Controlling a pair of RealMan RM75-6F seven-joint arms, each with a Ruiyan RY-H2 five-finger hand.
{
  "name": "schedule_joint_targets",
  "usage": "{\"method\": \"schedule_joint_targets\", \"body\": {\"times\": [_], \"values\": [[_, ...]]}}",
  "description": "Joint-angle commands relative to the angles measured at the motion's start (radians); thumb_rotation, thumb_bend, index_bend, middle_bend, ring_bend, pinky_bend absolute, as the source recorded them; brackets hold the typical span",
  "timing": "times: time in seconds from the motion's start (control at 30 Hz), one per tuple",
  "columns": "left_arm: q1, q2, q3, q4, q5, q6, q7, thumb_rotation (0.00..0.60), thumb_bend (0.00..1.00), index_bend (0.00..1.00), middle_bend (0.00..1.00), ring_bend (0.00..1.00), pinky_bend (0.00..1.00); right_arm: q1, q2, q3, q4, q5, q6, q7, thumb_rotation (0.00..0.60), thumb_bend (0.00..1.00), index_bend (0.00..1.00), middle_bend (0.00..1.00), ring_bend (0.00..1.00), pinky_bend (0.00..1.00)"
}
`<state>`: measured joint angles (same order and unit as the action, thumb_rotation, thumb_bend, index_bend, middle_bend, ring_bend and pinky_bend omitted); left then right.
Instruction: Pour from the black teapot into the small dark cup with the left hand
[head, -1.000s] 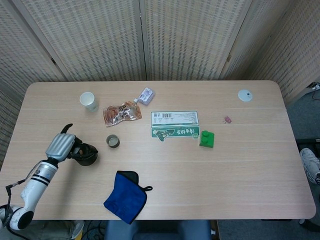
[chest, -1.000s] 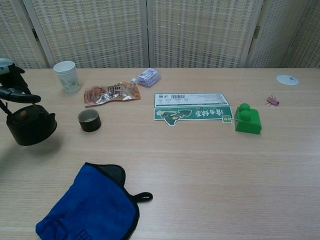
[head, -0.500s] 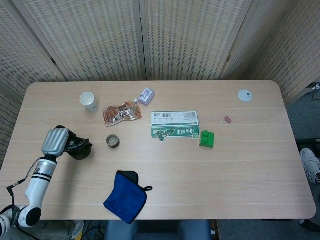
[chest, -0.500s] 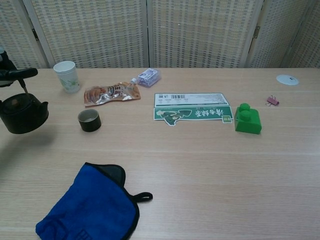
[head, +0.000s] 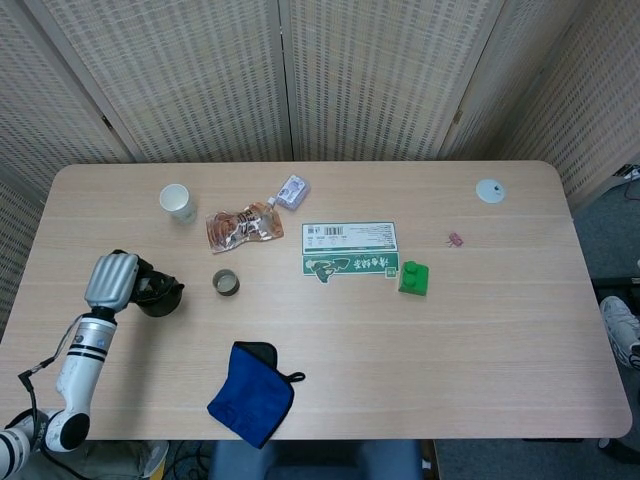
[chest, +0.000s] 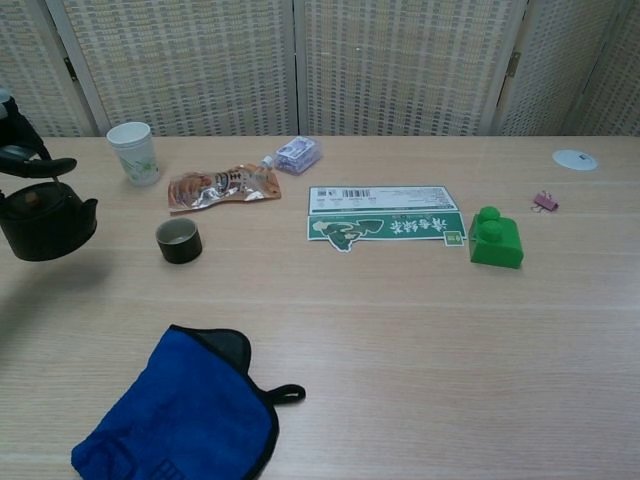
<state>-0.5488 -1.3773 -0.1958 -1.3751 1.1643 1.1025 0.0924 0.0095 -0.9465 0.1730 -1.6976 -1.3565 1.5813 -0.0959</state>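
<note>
My left hand (head: 115, 281) grips the handle of the black teapot (head: 160, 296) and holds it a little above the table at the left. In the chest view the black teapot (chest: 45, 222) hangs upright with its spout toward the small dark cup (chest: 179, 240), and only part of the left hand (chest: 20, 148) shows at the frame's left edge. The small dark cup (head: 226, 283) stands upright on the table just right of the teapot, apart from it. Neither view shows my right hand.
A white paper cup (head: 177, 202), an orange snack pouch (head: 243, 226) and a small purple packet (head: 292, 190) lie behind the cup. A green-and-white card (head: 351, 250), a green block (head: 414, 277), a pink clip (head: 456, 239), a white disc (head: 490, 190) and a blue cloth (head: 252, 392) are also on the table.
The left hand has lifted the teapot and drawn it back to the left and further from me, away from the small dark cup. Since half a second ago it has barely moved.
</note>
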Motion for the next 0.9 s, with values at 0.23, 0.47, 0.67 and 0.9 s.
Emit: {"method": "schedule_joint_targets", "body": {"times": [0.23, 0.47, 0.67, 0.9], "values": [[-0.005, -0.016, 0.002, 0.031, 0.023, 0.002, 0.000, 0.378, 0.32, 1.00, 1.00, 0.93, 0.38, 0.003, 0.025, 0.017, -0.036, 0.015, 0.014, -0.036, 0.600, 0.17, 0.19, 0.22, 0.16, 0.18], [-0.013, -0.031, 0.005, 0.058, 0.044, 0.002, 0.002, 0.453, 0.33, 1.00, 1.00, 0.93, 0.38, 0.003, 0.022, 0.010, -0.046, 0.015, 0.009, -0.045, 0.600, 0.17, 0.19, 0.22, 0.16, 0.18], [-0.023, -0.040, 0.006, 0.072, 0.062, -0.007, -0.004, 0.473, 0.34, 1.00, 1.00, 0.93, 0.38, -0.003, 0.017, 0.003, -0.045, 0.017, 0.012, -0.045, 0.600, 0.17, 0.19, 0.22, 0.16, 0.18], [-0.044, -0.052, 0.014, 0.092, 0.088, -0.030, -0.001, 0.501, 0.35, 1.00, 1.00, 0.93, 0.38, -0.014, 0.014, -0.003, -0.041, 0.019, 0.020, -0.041, 0.600, 0.17, 0.19, 0.22, 0.16, 0.18]]}}
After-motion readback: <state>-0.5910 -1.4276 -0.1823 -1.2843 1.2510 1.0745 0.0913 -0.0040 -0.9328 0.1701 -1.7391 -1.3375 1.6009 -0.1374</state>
